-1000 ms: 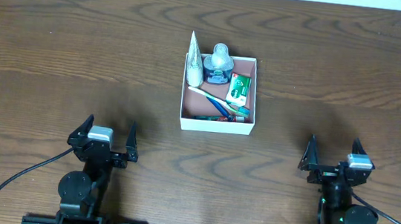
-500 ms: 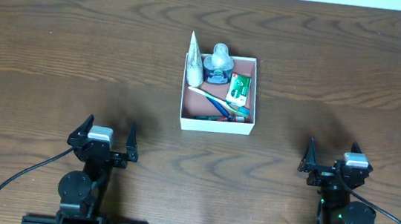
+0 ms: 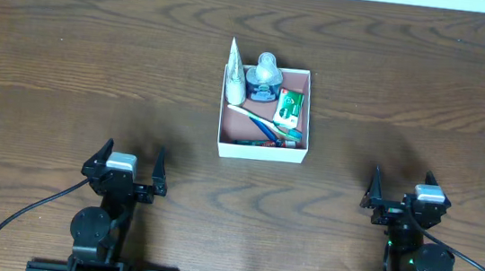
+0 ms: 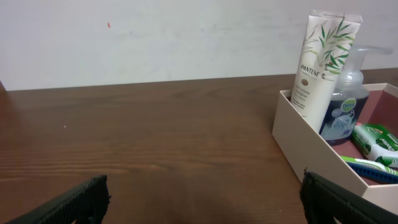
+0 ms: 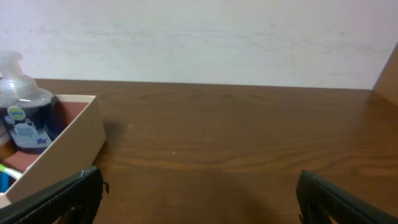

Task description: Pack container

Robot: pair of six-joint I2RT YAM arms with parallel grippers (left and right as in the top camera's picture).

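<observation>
**Both grippers spread and empty; packed box at mid-table**

The fingers (image 4: 68, 204) of the left gripper (image 3: 130, 154) are seen spread wide, with nothing held between them. Only bare wood is framed between the two tips in the left wrist view. The right gripper (image 3: 403, 180) is likewise spread apart and empty, its fingers (image 5: 59, 198) being shown at the lower corners of the right wrist view. Both grippers are positioned near the front edge of the wooden table (image 3: 70, 54), well apart from each other and from the container.

The white box (image 3: 260, 153) is found at mid-table, ahead of the two arms and between them. A Pantene tube (image 4: 322, 62) is stood upright in its far left corner, with a pump bottle (image 4: 344, 106) of dark blue liquid just beside it. A green packet (image 3: 289, 109) is laid along the right side. Toothbrushes (image 3: 266, 127) are laid across the reddish floor, nearer the front wall.
</observation>
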